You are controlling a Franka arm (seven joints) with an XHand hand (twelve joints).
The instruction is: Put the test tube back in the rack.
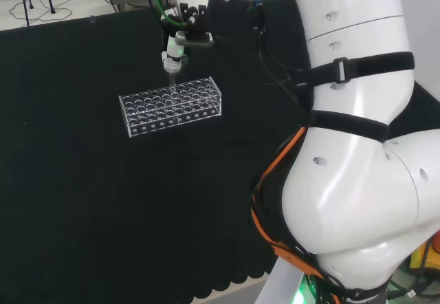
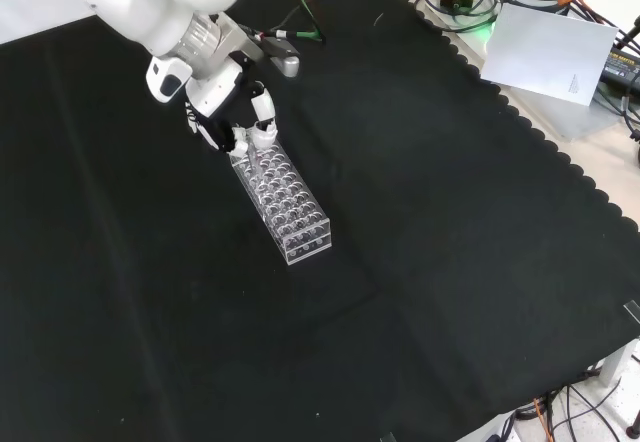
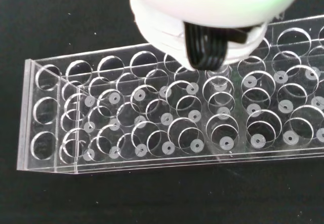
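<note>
Hovering at the rack's (image 1: 172,106) far edge, the hand (image 1: 174,48) pinches a test tube (image 1: 172,78).

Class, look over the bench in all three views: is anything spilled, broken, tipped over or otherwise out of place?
Nothing stands out. The clear rack stands flat and whole on the black cloth, with no spill or broken glass near it. The hand is above the middle of the rack's far edge, holding the test tube upright over the holes.
</note>
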